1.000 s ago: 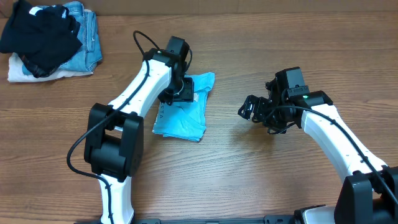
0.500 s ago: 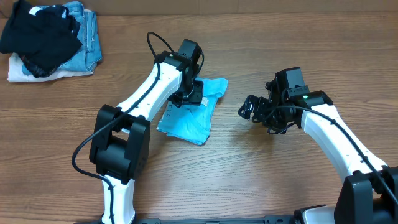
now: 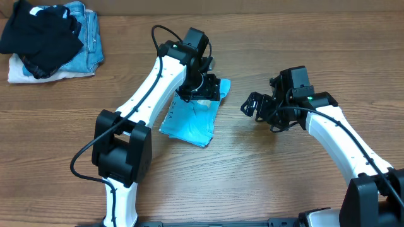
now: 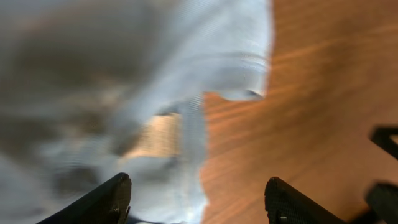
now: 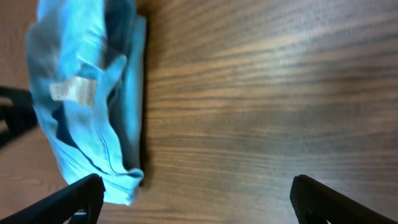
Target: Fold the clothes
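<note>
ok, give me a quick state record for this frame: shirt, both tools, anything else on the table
shirt: light blue T-shirt, crumpled and partly folded, mid-table
left tool: open, at the shirt's upper right corner in the overhead view; wrist view blurred
right tool: open, empty, over bare table to the right of the shirt
other items: black garment piled on jeans, top left corner
fold: not finished

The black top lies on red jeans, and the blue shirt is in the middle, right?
No: the jeans under the black top are blue, not red, as the overhead view shows. The blue shirt is in the middle.
</note>
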`<action>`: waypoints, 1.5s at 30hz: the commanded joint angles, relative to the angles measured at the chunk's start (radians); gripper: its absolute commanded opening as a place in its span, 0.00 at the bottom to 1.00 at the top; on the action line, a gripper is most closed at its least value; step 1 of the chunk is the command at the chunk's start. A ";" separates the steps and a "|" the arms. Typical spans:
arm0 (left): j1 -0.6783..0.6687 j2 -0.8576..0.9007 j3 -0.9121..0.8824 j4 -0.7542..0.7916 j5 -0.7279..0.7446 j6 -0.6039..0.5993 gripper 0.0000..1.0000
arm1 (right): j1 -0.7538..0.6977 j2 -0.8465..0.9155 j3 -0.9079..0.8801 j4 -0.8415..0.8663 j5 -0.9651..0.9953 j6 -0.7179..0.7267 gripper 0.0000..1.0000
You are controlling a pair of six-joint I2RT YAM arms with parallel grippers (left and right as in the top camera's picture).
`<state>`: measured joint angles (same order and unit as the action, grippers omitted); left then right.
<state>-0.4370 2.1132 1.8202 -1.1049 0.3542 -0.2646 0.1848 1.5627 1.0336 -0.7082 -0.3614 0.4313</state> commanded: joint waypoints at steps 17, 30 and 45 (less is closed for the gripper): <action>0.262 -0.002 0.060 -0.262 -0.233 -0.204 0.75 | 0.006 0.084 0.000 0.402 -0.053 0.206 0.88; 0.259 -0.001 0.060 -0.267 -0.299 -0.204 1.00 | 0.098 0.264 0.007 0.588 -0.179 0.255 0.76; 0.259 -0.001 -0.053 -0.195 -0.279 -0.216 1.00 | 0.152 0.267 0.007 0.643 -0.055 0.280 0.61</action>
<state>-0.1734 2.1132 1.8103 -1.3235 0.0696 -0.4656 0.3401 1.8393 1.0309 -0.0750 -0.4671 0.7067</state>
